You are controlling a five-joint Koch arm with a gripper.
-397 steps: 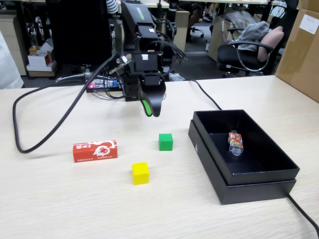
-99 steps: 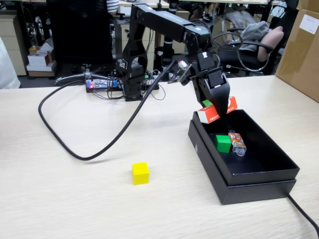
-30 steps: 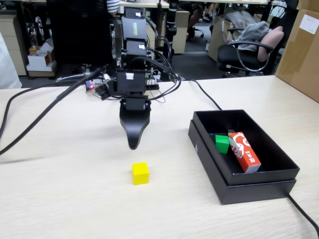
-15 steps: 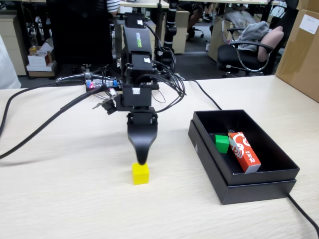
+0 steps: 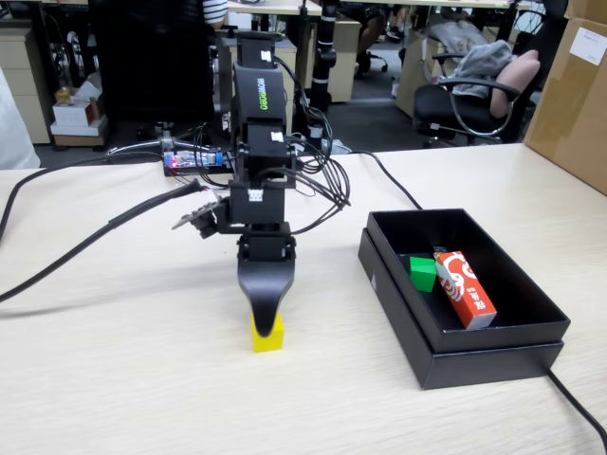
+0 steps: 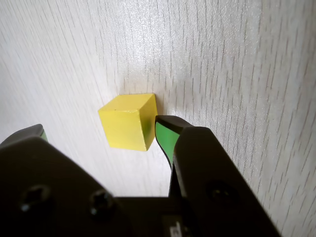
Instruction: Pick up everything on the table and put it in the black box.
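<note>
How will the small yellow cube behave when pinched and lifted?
The small yellow cube looks rigid with flat faces, so it probably won't roll. The open gripper straddles it slightly off-square, so it may twist on closing. Likely light.

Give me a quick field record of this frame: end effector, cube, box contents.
end effector: open, jaws straddling the yellow cube, one green pad beside its right face in the wrist view
yellow cube: on the table, not lifted
black box: holds green cube and red carton
left to pick: yellow cube
</note>
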